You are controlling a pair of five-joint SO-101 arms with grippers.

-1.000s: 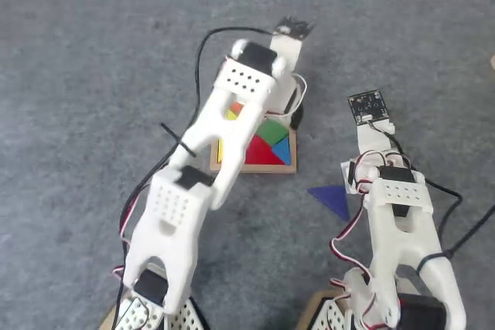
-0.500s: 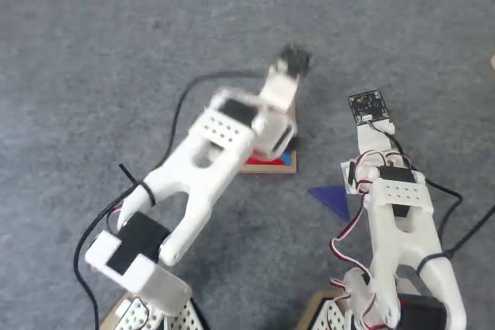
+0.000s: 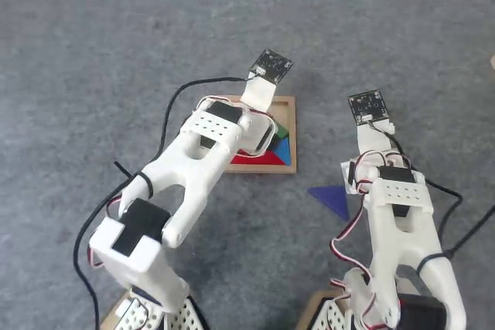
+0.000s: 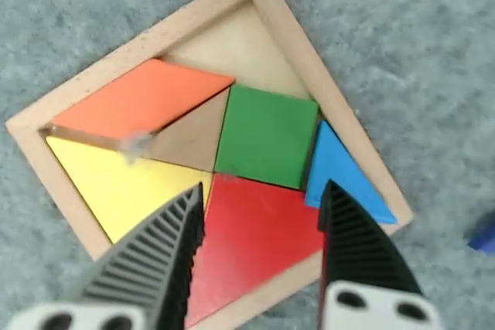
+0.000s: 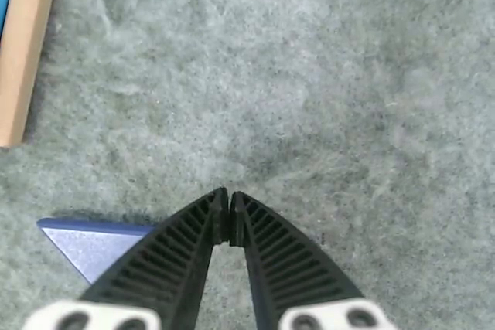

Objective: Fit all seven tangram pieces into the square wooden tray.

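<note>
A: Step in hand?

B: Down to the last piece, by the look of it. Below the left jaws, in the tray [image 4: 291, 36]: orange parallelogram [image 4: 139, 102], green square [image 4: 267, 137], blue triangle [image 4: 340, 171], red triangle [image 4: 255, 226], yellow triangle [image 4: 124, 187] and small brown triangle [image 4: 189, 141]. Beyond the tips of those jaws, past orange and green, one bare triangular gap [image 4: 232, 48] at the tray corner.

A: And the jaws themselves?

B: On the left jaws: apart, nothing between, hovering over red and yellow. On the right jaws: pressed together, empty, low over the grey bench [image 5: 309, 75].

A: Seventh piece?

B: Indigo triangle [image 5: 93, 245], flat on the bench just beside the right jaws, partly hidden behind one of them. Well apart from the left jaws.

A: Next move?

B: Probably for the right jaws: opening, shifting sideways over the indigo triangle, pinching across its edges, carrying to the gap. Calls for turning the piece until its square corner meets the tray corner. Likely a snug fit, so a level drop and perhaps a nudge.

A: Any writing to read?

B: None legible on tray or pieces.
</note>
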